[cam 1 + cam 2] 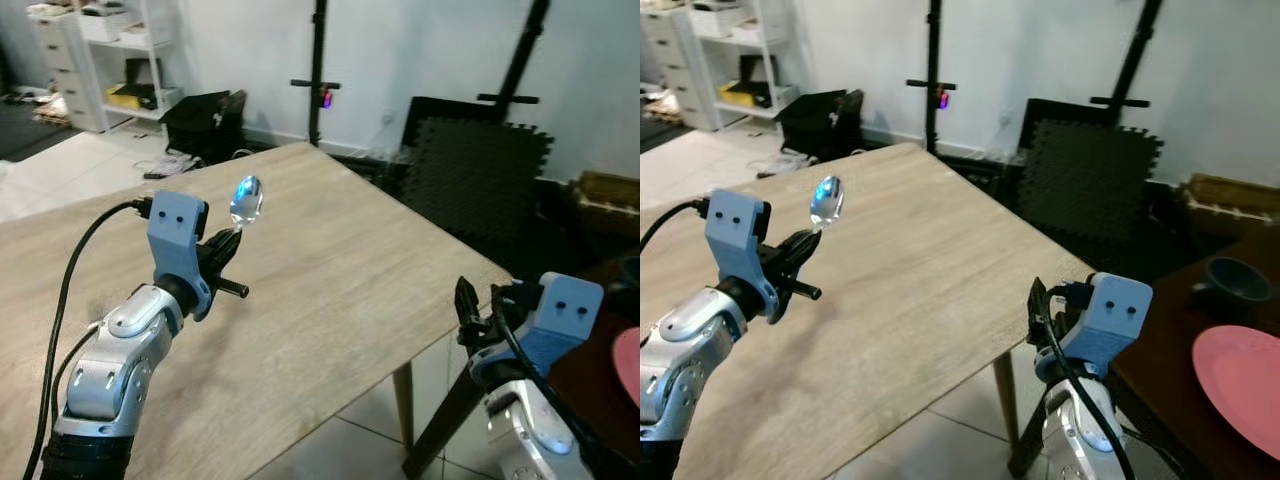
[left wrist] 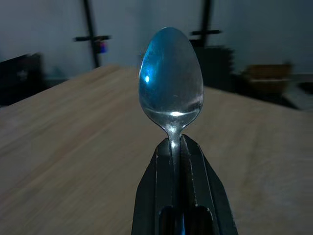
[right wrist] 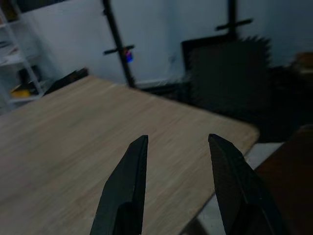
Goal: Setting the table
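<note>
Light wood-grain table [image 1: 330, 290], shiny silver spoon [image 1: 246, 199] with a blue tint, pink plate [image 1: 1245, 385], dark grey mug [image 1: 1237, 281].

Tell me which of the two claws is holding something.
The left claw, raised over the wooden table, is shut on a spoon; the right claw past the table's edge is open.

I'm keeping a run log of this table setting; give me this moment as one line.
left gripper: shut on spoon, above wooden table | right gripper: open, holding nothing, off table's corner
</note>
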